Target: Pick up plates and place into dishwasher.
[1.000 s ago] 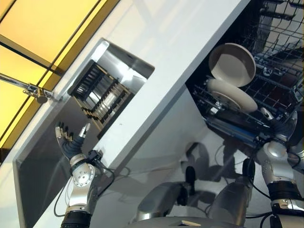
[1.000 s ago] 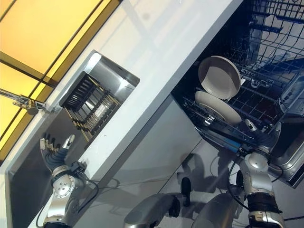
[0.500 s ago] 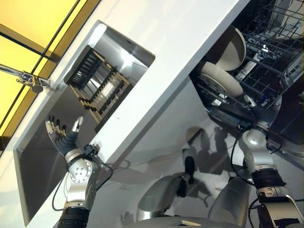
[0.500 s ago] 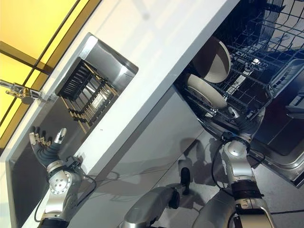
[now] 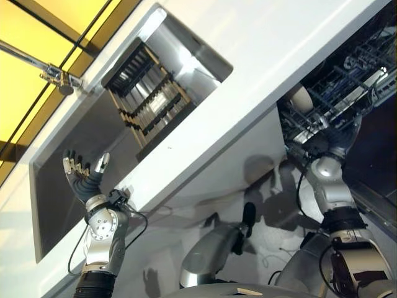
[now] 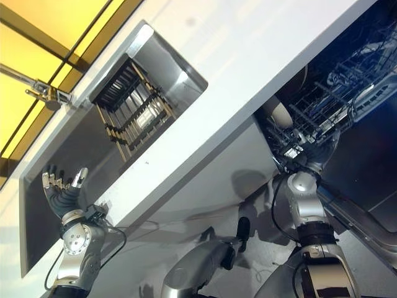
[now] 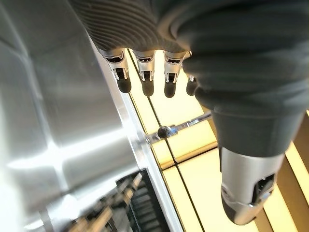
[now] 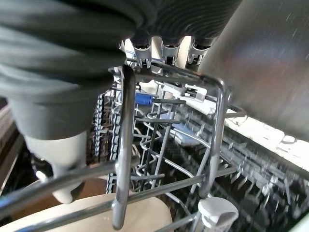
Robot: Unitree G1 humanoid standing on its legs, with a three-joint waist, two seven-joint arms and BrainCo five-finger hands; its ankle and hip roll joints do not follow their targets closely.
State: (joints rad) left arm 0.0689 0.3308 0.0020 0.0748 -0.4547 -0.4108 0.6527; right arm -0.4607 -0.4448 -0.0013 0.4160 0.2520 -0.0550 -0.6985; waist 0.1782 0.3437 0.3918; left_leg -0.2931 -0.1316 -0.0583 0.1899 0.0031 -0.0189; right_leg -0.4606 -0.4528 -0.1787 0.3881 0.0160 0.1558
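Your right hand (image 8: 72, 72) seems open at the dishwasher rack (image 8: 212, 125) wire (left hand (image 5: 84, 177) open, empty), so push evenly.

Both arms are silver-grey metal with round, polished joints and black bands lower down. The left hand (image 5: 84, 177) has a dark ribbed cover and silver fingers (image 7: 145, 72) with dark tips. The right hand (image 8: 63, 72) wears the same ribbed cover, its thumb pale silver.
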